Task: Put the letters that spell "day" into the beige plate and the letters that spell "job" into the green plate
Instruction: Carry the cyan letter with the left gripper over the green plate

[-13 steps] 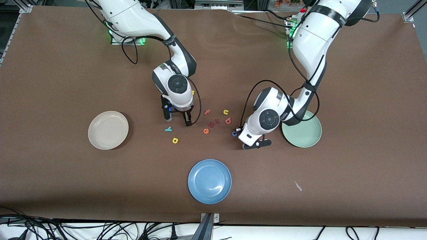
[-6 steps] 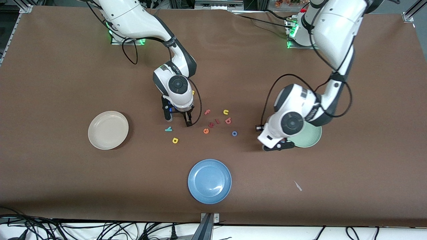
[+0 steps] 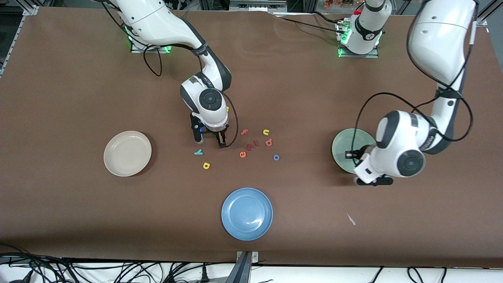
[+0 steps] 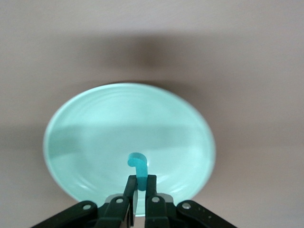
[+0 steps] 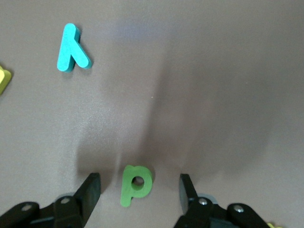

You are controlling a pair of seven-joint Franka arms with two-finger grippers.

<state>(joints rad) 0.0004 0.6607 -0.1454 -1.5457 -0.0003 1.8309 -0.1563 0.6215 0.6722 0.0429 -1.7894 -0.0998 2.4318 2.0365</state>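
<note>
The left pincer (image 4: 138,190) is held over the green plate (image 4: 95,128), near its middle, and is clamped on the teal "j" (image 4: 137,167), whose hook points out past the fingertips. The plate's floor is bare beneath it.

The right pincer (image 5: 137,190) is set down at the surface (image 3: 59,216) with its jaws apart — the dark green "d" (image 5: 135,184) lies between them, touching neither finger. The teal "y" (image 3: 198,152) and the yellow "a" (image 3: 206,166) lie nearer the front camera than that pincer, apart from each other, with bare surface between them and the beige plate (image 3: 112,163).

The blue "o" (image 3: 276,157) and the salmon "b" (image 3: 268,142) rest in the loose cluster of letters at the middle — a wide stretch of bare surface separates them from the green plate. A blue plate (image 3: 232,224) sits nearest the front camera.
</note>
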